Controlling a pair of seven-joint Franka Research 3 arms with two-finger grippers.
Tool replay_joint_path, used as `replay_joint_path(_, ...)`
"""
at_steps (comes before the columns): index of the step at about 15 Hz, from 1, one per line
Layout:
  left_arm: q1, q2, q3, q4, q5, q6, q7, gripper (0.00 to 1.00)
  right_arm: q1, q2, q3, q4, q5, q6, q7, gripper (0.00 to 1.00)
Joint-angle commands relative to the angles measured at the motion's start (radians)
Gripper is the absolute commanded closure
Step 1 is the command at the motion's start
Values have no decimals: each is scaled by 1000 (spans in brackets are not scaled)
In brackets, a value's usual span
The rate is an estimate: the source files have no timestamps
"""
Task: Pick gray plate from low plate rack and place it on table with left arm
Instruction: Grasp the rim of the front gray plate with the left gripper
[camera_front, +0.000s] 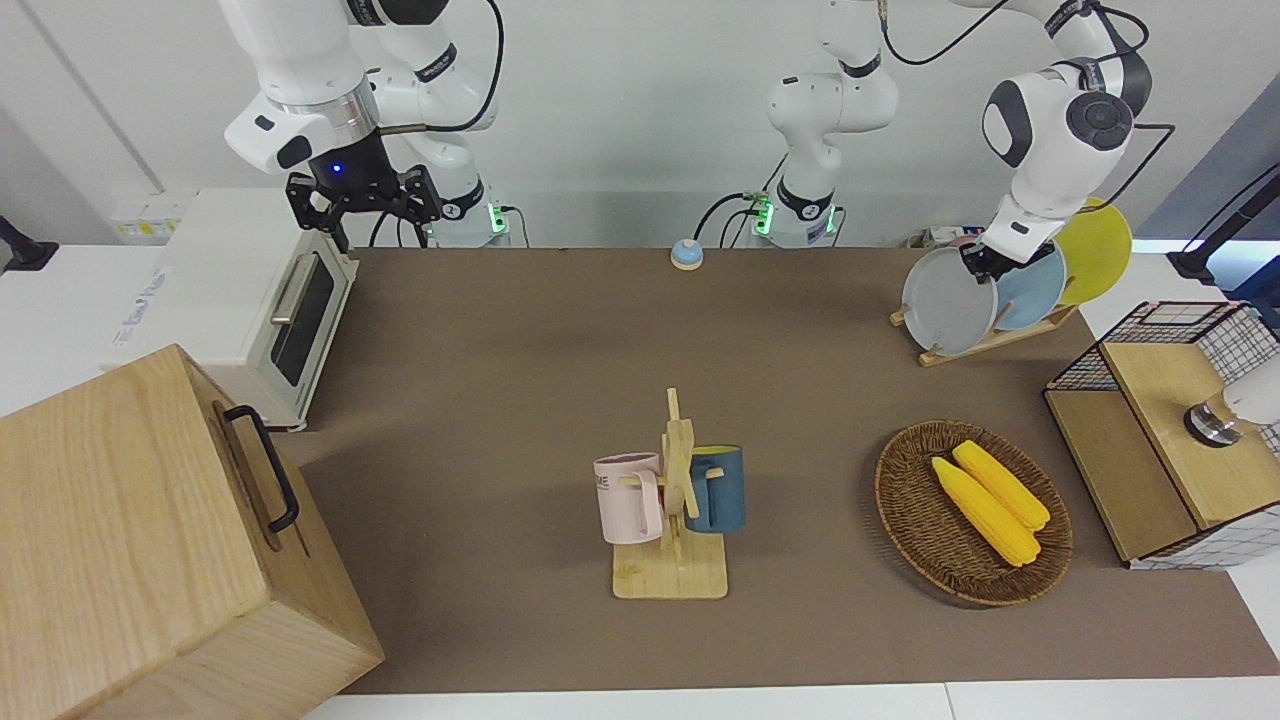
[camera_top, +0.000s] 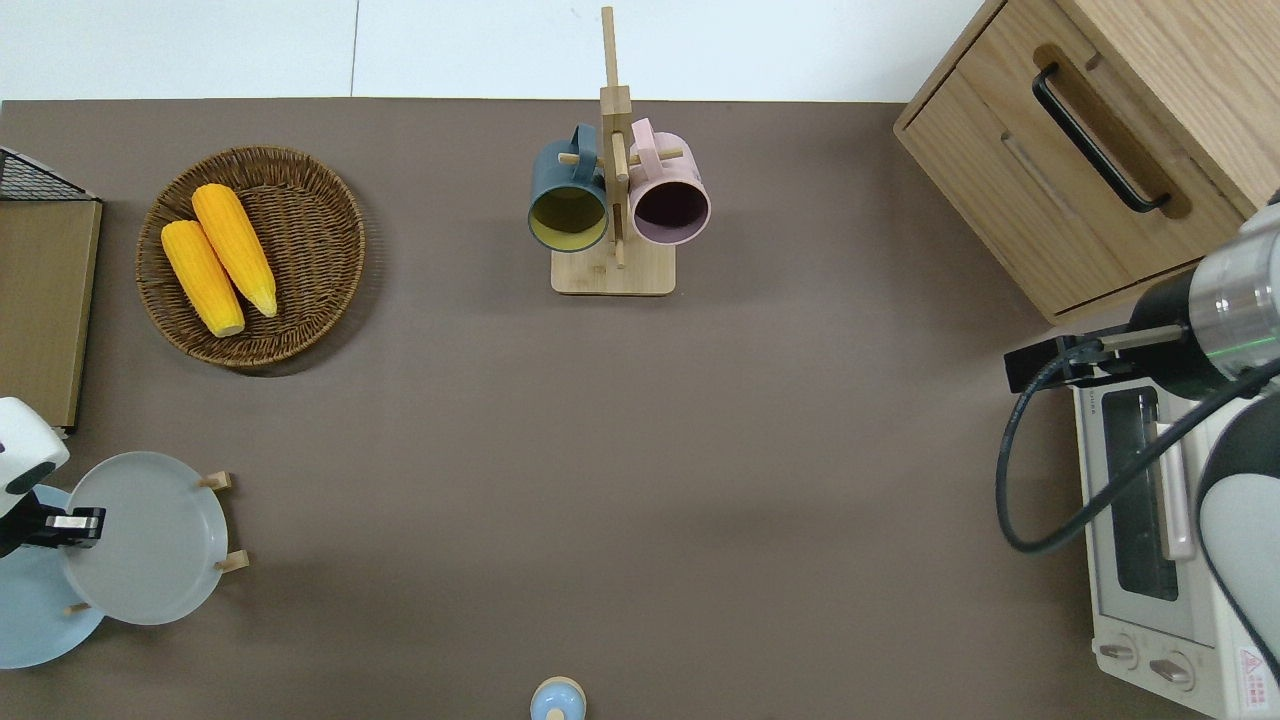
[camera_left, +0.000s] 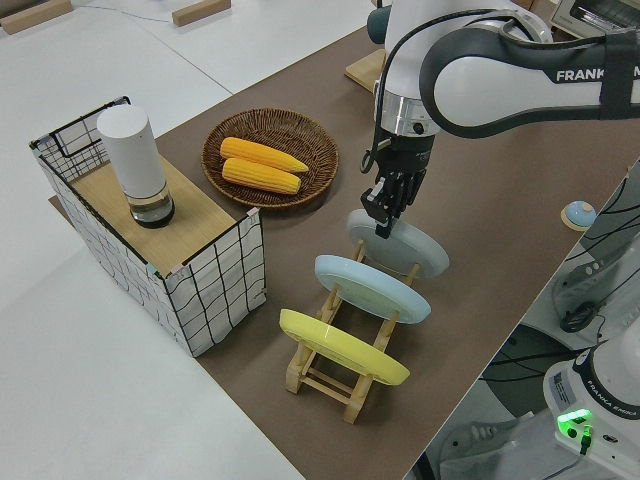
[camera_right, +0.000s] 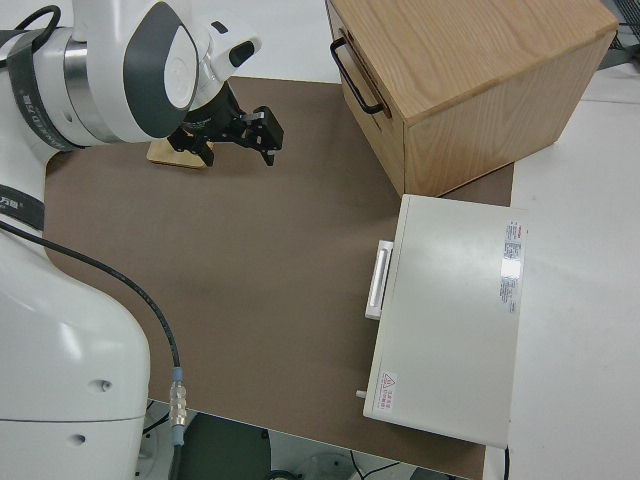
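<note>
1. Gray plate (camera_front: 947, 301) stands tilted on edge in the low plate rack (camera_left: 340, 375), in the slot nearest the table's middle. The rack sits on the table (camera_front: 520, 400) at the left arm's end, near the edge closest to the robots.
2. Left gripper (camera_left: 384, 212) is at the plate's upper rim. Fingers (camera_left: 386, 222) are nearly closed and pinch the rim, one on each face; side view shows the black tips touching the gray surface.
3. Overhead view: the gripper body (camera_top: 60, 524) lies over the plate's edge toward the table's end. The plate's bottom edge appears to sit between the rack's pegs (camera_top: 216, 481); whether it is clear of the slats I cannot tell.
4. Same rack: light-blue plate (camera_left: 372, 288) in the middle slot, yellow plate (camera_left: 342, 347) in the slot nearest the table's end, both leaning the same way as the gray one.
5. Farther from the robots than the rack: wicker basket (camera_front: 973, 512) holding two corn cobs (camera_front: 998, 500).
6. Wire-mesh crate (camera_left: 160, 250) with a wooden top stands at the table end beside the rack; a white cylinder (camera_left: 134, 164) stands on it.
7. Mug stand (camera_front: 674, 508) near the table's middle carries a pink mug (camera_front: 630, 498) and a dark-blue mug (camera_front: 717, 488).
8. Right arm is parked; right gripper (camera_front: 362, 200) has its fingers spread apart and holds nothing.
</note>
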Motion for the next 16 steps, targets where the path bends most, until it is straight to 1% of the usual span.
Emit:
replay_joint_path(1,-4,-25,-3,-17,9,-2,0,1000,-20,-3,18,9,-2,-14,13,17)
replay_joint_path(6,-9,-25,-15,38,12,-35,-9,1000,-20,-3,18,9,-2,-14,13,17)
replay_joint_path(9,-15,-25,-23,110,10,-115,-15,1000,-19,-3,18,9,-2,-13,13,17)
replay_joint_path(14,-15,-28,-64,192,9,-205,-16,1000,-19,-3,18,9,-2,-14,13,17)
replay_joint_path(16,-20,-25,-69,219,-13,-248,-19,1000,-19,-3,18,9,-2,-14,13,17)
